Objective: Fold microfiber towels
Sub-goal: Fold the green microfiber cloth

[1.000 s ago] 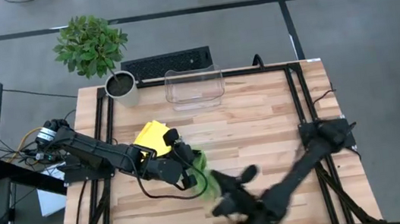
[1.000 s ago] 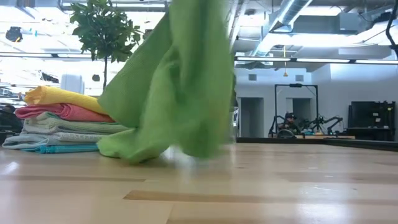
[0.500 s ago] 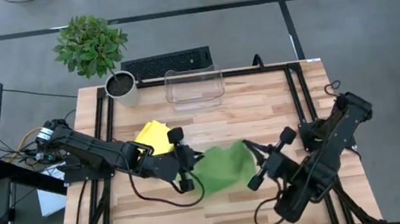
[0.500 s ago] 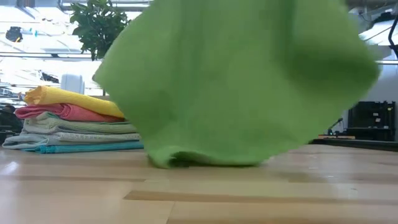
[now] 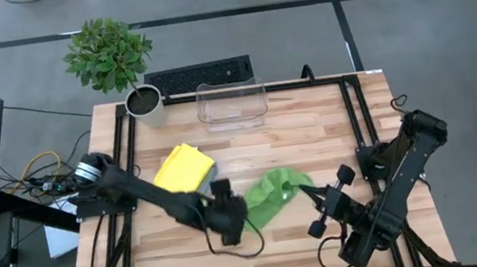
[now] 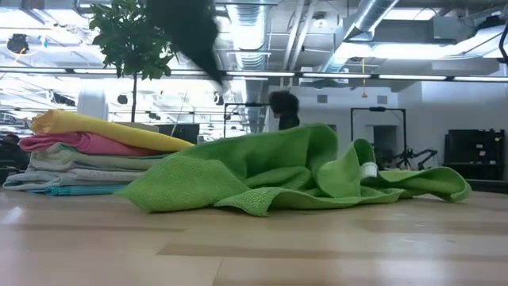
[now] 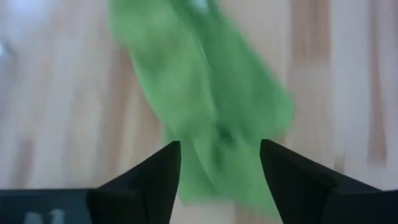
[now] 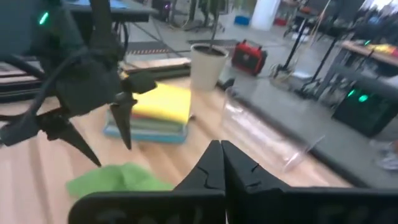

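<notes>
Left gripper (image 5: 229, 223) hung with its dark fingers (image 7: 152, 177) spread and holding nothing, right at the near-left end of the crumpled lime green microfiber towel (image 5: 271, 198). Right gripper (image 5: 327, 209) sat just off the towel's other end, its fingers (image 8: 221, 163) pressed together, empty. Beyond the left gripper rested the folded towel stack with the yellow cloth on top (image 5: 183, 167); well past that, the clear plastic bin (image 5: 232, 103) and the potted plant (image 5: 111, 62). That green towel lay bunched on the wooden table (image 5: 312, 138), long axis running diagonally from the left gripper up toward the right one. Risk, as I judged it: a pinch into that heap could catch several layers, so the cloth would lift as a wad, not spread flat.
</notes>
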